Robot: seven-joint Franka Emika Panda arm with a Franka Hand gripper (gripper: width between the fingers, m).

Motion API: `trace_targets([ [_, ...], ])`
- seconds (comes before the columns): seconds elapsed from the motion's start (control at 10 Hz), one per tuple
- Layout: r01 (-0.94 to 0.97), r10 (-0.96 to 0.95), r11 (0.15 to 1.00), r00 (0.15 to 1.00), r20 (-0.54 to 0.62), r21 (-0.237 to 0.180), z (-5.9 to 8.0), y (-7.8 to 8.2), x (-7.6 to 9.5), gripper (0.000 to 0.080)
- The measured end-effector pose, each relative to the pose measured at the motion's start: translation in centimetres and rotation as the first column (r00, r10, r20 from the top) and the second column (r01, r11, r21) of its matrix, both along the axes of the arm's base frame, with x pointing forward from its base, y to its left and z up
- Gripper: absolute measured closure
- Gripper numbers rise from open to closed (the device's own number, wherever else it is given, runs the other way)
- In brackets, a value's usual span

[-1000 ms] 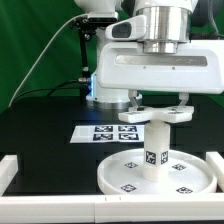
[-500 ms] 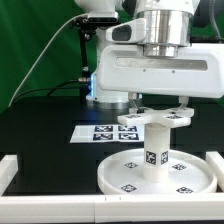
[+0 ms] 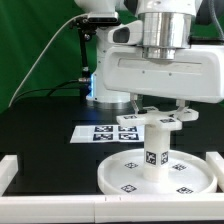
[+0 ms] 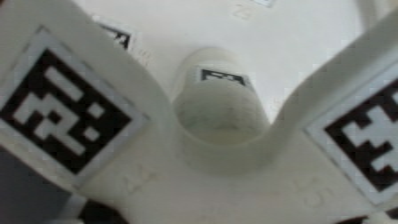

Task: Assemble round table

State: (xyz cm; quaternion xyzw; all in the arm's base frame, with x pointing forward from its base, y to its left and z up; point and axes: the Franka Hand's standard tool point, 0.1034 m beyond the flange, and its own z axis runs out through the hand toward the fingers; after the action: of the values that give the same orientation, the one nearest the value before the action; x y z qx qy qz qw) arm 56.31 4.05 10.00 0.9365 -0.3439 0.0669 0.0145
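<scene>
The large round disc [image 3: 130, 178] lies flat on the black table near the front. The thick cylindrical leg [image 3: 156, 148] stands upright in its middle. The small flat base piece [image 3: 154, 120] sits on top of the leg. My gripper [image 3: 157, 112] is right above it, shut on the base piece, one finger on each side. In the wrist view the base piece [image 4: 107, 110] fills the picture with a tag on each wing. The leg [image 4: 221, 100] shows between the wings. My fingertips do not show clearly there.
The marker board [image 3: 92, 132] lies on the table just behind the disc. White border rails run along the front [image 3: 60, 208], the exterior view's left [image 3: 8, 170] and right [image 3: 216, 165]. The robot's base stands at the back.
My gripper and the base piece have turned a little on top of the leg. The disc and leg stay in place.
</scene>
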Motion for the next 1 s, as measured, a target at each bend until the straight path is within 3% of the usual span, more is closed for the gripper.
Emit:
trace_targets([
  [0.2, 0.232, -0.232, 0.972, 0.973, 0.009, 0.036, 0.02, 0.0, -0.11, 0.0344],
  [0.7, 0.46, -0.462, 0.884, 0.887, -0.002, 0.088, 0.03, -0.05, -0.21, 0.0344],
  [1.0, 0.829, -0.835, 0.525, 0.545, -0.069, 0.194, -0.08, -0.05, -0.14, 0.0344],
])
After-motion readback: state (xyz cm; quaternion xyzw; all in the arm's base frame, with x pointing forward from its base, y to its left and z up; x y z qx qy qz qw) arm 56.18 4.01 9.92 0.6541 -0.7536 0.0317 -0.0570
